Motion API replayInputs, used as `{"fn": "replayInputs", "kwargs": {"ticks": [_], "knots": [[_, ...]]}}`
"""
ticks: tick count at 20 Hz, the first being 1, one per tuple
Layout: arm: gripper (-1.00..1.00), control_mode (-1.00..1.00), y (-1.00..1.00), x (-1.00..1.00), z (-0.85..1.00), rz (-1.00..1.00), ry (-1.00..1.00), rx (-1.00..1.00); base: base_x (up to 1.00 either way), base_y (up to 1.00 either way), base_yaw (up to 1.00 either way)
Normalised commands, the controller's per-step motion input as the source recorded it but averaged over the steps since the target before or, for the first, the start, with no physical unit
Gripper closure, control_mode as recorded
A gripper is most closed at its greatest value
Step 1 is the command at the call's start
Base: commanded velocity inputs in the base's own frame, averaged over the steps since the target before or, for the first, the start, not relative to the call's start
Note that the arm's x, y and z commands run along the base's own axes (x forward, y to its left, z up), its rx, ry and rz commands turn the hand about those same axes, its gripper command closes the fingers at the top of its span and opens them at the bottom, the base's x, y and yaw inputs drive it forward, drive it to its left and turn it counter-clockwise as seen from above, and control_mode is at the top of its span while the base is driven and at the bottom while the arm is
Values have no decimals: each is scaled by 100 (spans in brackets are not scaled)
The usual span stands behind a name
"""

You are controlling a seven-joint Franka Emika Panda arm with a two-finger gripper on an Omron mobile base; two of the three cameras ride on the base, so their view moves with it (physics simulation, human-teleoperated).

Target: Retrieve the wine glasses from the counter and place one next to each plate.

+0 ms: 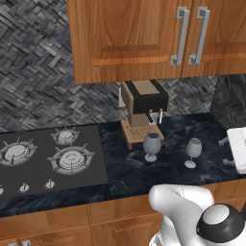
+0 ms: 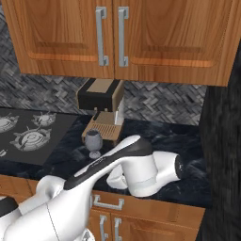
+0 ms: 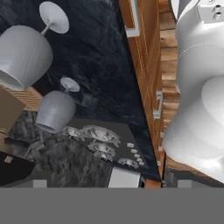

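Approach step, nothing grasped yet. Two wine glasses upright on the black marble counter point(image 1: 125, 168), in front of the coffee machine point(image 1: 142, 113): left glass point(image 1: 152, 145) just beside its drip tray, right glass point(image 1: 193, 152) nearer the white gripper point(image 1: 239, 149). Fingers spread wide, empty (tips not visible in hand view). Both glasses well apart from the hand. Next: lower, line up on one bowl, close.

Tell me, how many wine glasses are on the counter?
2. One wine glass stands right in front of the coffee machine; the other wine glass stands further right on the black counter, nearer the robot's white gripper. No others are visible.
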Motion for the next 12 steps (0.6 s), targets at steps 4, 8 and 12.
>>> {"fn": "replayInputs", "kwargs": {"ticks": [4, 8, 12], "knots": [[-100, -100, -2, 15, -37, 0, 5, 7, 0, 0, 0], [-100, -100, -12, 8, -29, 0, 7, 6, 0, 0, 0], [-100, -100, -27, 9, -24, 0, 13, 10, 0, 0, 0]]}}
